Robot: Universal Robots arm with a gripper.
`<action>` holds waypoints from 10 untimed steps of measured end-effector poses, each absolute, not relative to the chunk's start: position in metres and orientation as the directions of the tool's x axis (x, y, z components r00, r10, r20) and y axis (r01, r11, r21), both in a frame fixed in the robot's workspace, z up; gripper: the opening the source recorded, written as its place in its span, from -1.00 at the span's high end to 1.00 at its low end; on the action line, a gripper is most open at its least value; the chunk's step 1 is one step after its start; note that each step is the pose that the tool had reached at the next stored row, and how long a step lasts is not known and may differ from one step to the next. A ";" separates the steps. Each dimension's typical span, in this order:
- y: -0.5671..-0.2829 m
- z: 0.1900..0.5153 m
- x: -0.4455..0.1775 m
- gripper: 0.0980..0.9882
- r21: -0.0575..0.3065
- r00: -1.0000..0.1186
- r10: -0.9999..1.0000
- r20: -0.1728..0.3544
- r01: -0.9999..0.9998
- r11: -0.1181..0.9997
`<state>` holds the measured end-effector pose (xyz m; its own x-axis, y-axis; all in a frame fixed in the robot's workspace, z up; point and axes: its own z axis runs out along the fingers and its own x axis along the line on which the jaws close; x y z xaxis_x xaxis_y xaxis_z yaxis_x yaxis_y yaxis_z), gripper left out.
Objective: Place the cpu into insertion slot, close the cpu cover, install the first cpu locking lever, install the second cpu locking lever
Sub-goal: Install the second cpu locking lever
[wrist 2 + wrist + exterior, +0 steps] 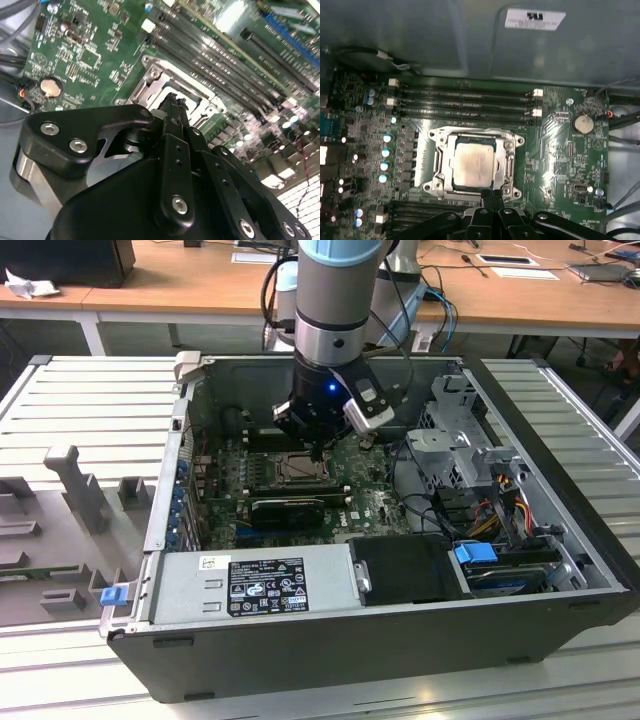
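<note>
The cpu (475, 162), a pale silver square, lies in the insertion slot (297, 469) on the green motherboard (560, 160). The cpu cover (472, 136), a silvery frame with a window, lies flat around the chip. In the first wrist view my gripper (493, 194) has its black fingers (487, 196) pressed together at the socket's edge, just off one side of the frame. The second wrist view has the gripper (176, 102) with its tips right at the socket's metal rim. I cannot tell how the locking levers stand. In the exterior view the gripper (318, 452) hangs over the socket inside the case.
Long black memory slots (465, 100) run on both sides of the socket. A coin battery (582, 123) sits on the board. The power supply (250, 585), a drive cage (470, 440) and coloured cables (500, 510) crowd the open case (400, 660).
</note>
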<state>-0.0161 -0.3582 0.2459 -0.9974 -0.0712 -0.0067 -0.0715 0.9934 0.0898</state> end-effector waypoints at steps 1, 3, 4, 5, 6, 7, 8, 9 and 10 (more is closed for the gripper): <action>-0.361 0.246 -0.016 0.98 0.091 -0.997 -0.071 -0.006 -0.071 0.993; -0.363 0.244 -0.016 0.98 0.091 -0.997 -0.071 -0.005 -0.071 0.993; -0.365 0.243 -0.016 0.98 0.091 -0.997 -0.071 -0.003 -0.071 0.993; -0.366 0.241 -0.016 0.98 0.092 -0.997 -0.071 -0.001 -0.071 0.993; -0.369 0.238 -0.017 0.98 0.092 -0.997 -0.071 -0.001 -0.071 0.993; -0.371 0.236 -0.019 0.98 0.092 -0.997 -0.071 -0.001 -0.071 0.993; -0.372 0.236 -0.020 0.98 0.092 -0.997 -0.071 -0.001 -0.071 0.993; -0.373 0.236 -0.024 0.98 0.093 -0.997 -0.072 -0.001 -0.072 0.993; -0.373 0.236 -0.027 0.98 0.093 -0.997 -0.072 -0.001 -0.072 0.993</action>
<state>-0.0270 -0.3730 0.2358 -0.9974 -0.0719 -0.0008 -0.0717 0.9931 0.0929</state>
